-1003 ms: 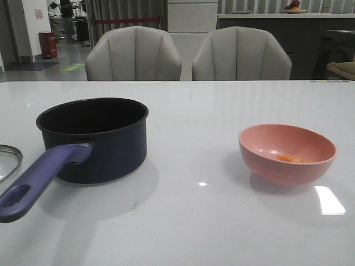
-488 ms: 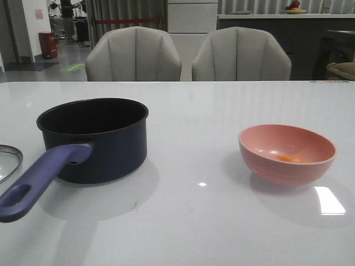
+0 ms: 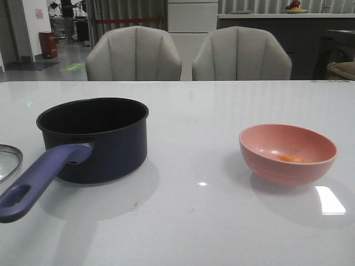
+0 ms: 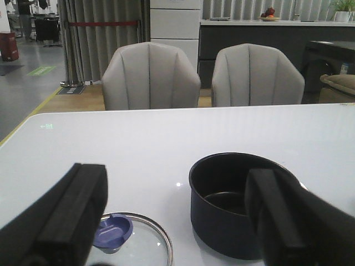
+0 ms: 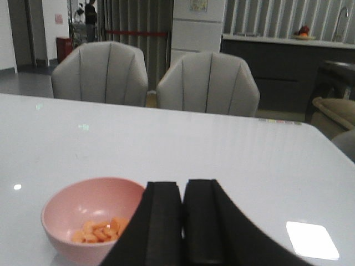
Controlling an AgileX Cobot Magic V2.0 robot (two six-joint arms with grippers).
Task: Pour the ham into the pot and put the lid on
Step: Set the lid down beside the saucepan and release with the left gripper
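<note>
The dark navy pot (image 3: pixel 97 138) stands on the left of the white table, its purple-blue handle (image 3: pixel 39 180) pointing toward me. It is empty inside in the left wrist view (image 4: pixel 233 205). The glass lid (image 3: pixel 6 160) lies flat at the far left edge; its blue knob (image 4: pixel 112 233) shows in the left wrist view. The ham (image 3: pixel 290 158) lies in a pink bowl (image 3: pixel 287 153) on the right, also seen in the right wrist view (image 5: pixel 100 230). My left gripper (image 4: pixel 177 221) is open, above the lid and pot. My right gripper (image 5: pixel 183 221) is nearly shut, higher than the bowl (image 5: pixel 83 216). Neither gripper shows in the front view.
Two grey chairs (image 3: pixel 133 52) (image 3: pixel 241 52) stand behind the table's far edge. A bright light reflection (image 3: pixel 330 199) lies on the table near the bowl. A counter with a fruit dish (image 3: pixel 294 6) is far behind.
</note>
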